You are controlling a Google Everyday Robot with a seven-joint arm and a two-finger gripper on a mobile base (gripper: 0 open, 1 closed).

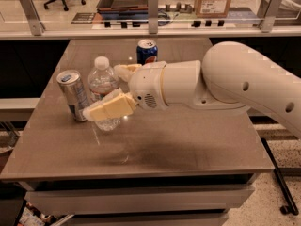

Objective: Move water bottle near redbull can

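Camera view. The arm (244, 79) reaches in from 3 o'clock across the bench (188, 145), and the claw (102, 92) sits at the water bottle (101, 81). One finger passes in front of the bottle's lower body and the other rests behind its shoulder, but the claw is open and no longer clamped on the bottle. The bottle stands upright with its long axis vertical and cap up, its base apparently on the bench. The silver can (73, 94) stands upright at 9 o'clock from the bottle, just beside it and almost touching. A blue can (146, 52) stands apart at 1 o'clock. Judged from this layout, the bottle is already near the can; what remains is to pull back toward 3 o'clock.
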